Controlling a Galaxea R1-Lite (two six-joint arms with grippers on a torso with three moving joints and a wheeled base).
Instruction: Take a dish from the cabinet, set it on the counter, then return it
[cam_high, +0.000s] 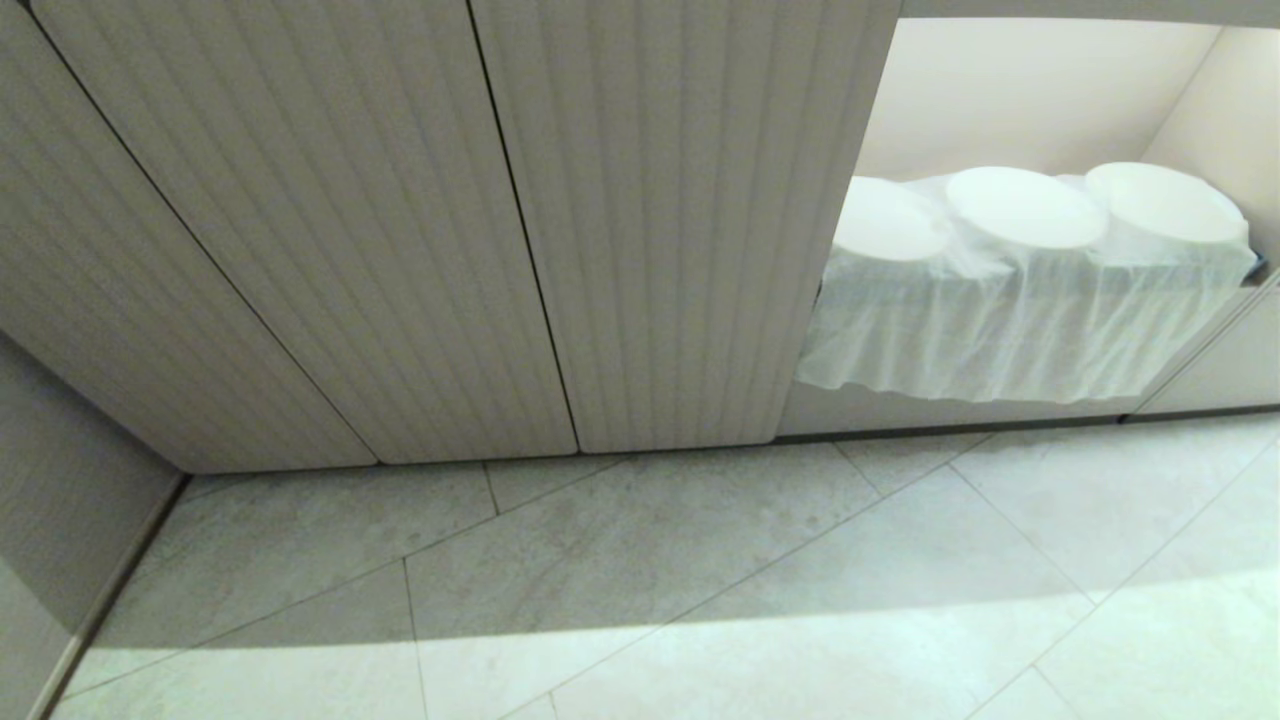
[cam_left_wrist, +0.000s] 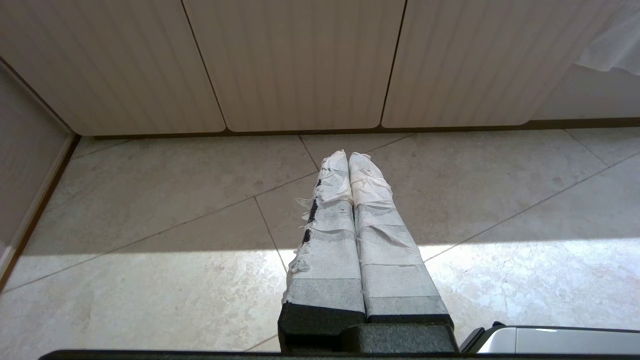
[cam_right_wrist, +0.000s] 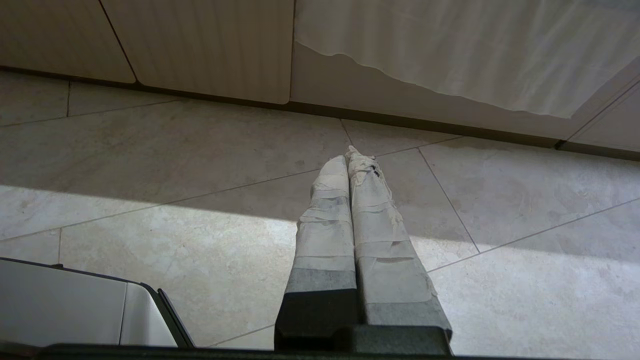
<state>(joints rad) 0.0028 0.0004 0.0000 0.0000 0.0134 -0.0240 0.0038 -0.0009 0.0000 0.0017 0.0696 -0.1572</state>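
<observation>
From the head view I am seeing the cabinet (cam_high: 420, 230), beige fluted doors closed, beside a niche holding three white-wrapped stacks (cam_high: 1030, 210). Left gripper (cam_left_wrist: 348, 156) is hanging over floor tiles (cam_left_wrist: 150, 200), fingers together. Right gripper (cam_right_wrist: 347, 155) likewise, fingers pressed together.

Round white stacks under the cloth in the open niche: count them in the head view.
3, side by side on the niche shelf under a thin white cloth: left stack, middle stack, right stack. The closed door may hide more to the left.
</observation>
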